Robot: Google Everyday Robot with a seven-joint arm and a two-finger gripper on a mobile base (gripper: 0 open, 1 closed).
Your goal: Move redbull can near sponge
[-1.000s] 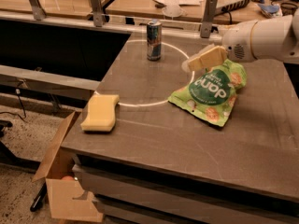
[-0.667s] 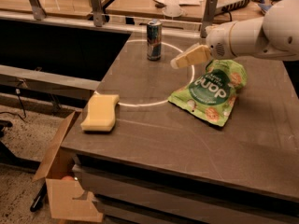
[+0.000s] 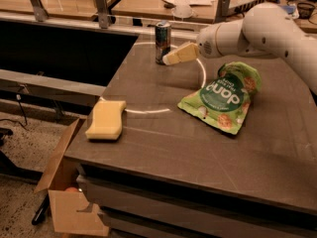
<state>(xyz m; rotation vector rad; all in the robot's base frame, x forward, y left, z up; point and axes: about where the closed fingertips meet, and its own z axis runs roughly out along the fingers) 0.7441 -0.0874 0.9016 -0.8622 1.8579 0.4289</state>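
The redbull can (image 3: 162, 40) stands upright at the far edge of the dark table, blue and silver with a silver top. The pale yellow sponge (image 3: 106, 120) lies flat near the table's front left corner, well apart from the can. My gripper (image 3: 171, 58) reaches in from the right on a white arm. Its tan fingertips sit right beside the can's lower right side, at or close to touching it.
A green snack bag (image 3: 223, 98) lies right of centre on the table (image 3: 163, 148). An open tan cardboard box (image 3: 67, 197) stands on the floor by the table's front left corner. A rail with metal posts (image 3: 101, 6) runs behind the table.
My gripper has moved left and away from above the green bag, across the table to the can's right side. The can, sponge and bag have not moved.
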